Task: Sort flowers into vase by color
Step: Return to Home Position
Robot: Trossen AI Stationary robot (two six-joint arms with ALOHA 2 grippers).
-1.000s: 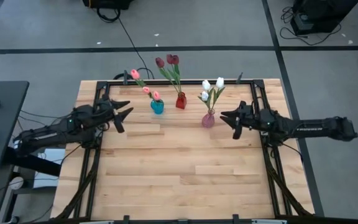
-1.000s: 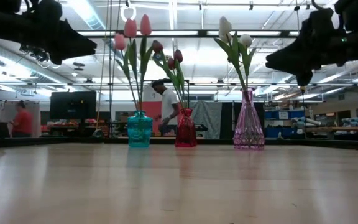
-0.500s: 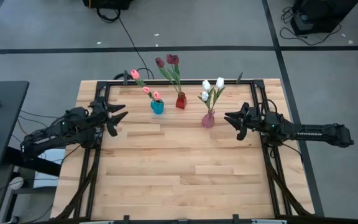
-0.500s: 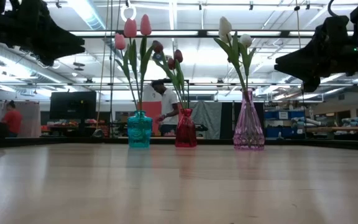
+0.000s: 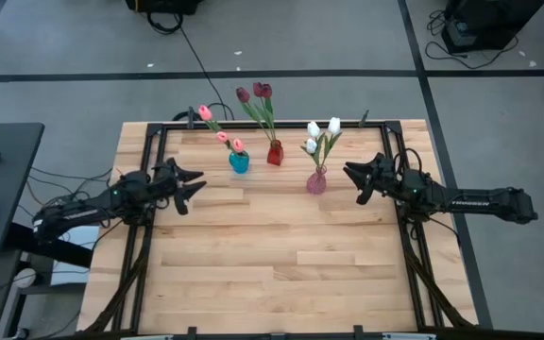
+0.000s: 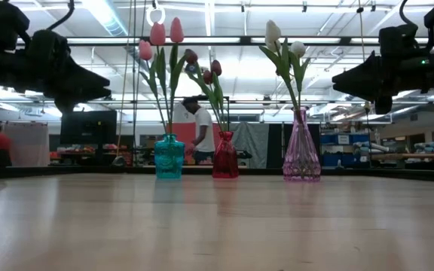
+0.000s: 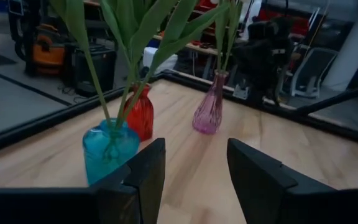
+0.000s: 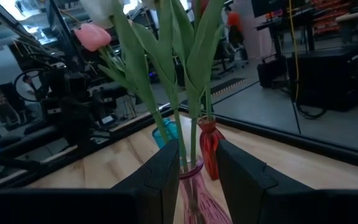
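Currently, the worktop (image 5: 272,274) carries three vases in a row near its far edge. Both arms reach in from the sides toward that row.

Left pincer (image 5: 196,184): fingers partly open, nothing between them. It is raised off the boards, at stem height in the low view. The blue vase (image 5: 239,162) lies just ahead of it and slightly toward the far edge, near but apart.

Right pincer (image 5: 352,182): fingers parted, with a narrower gap in its wrist view, and holding nothing. It is also raised. The pink vase (image 5: 316,181) lies straight ahead of its tips, near but apart.

Red vase (image 5: 275,153): between the other two and set a little farther back, with neither pincer close.

Flowers: the pink flowers (image 5: 223,137) are in the blue vase, the dark red flowers (image 5: 261,91) in the red vase and the white flowers (image 5: 321,132) in the pink vase. The stems run upright and fan out slightly at the top. Every flower I can see stands in a vase. Judgement: sorting is done and only the retreat is left.

Key relation: each outer vase sits in front of its pincer along that arm's own line, and the stems' long axis is vertical. Both pincers are about equally near their vase. Backing straight out, the left pincer leftward and the right pincer rightward, should open the gap at once. A swing toward the far edge would risk brushing leaves.
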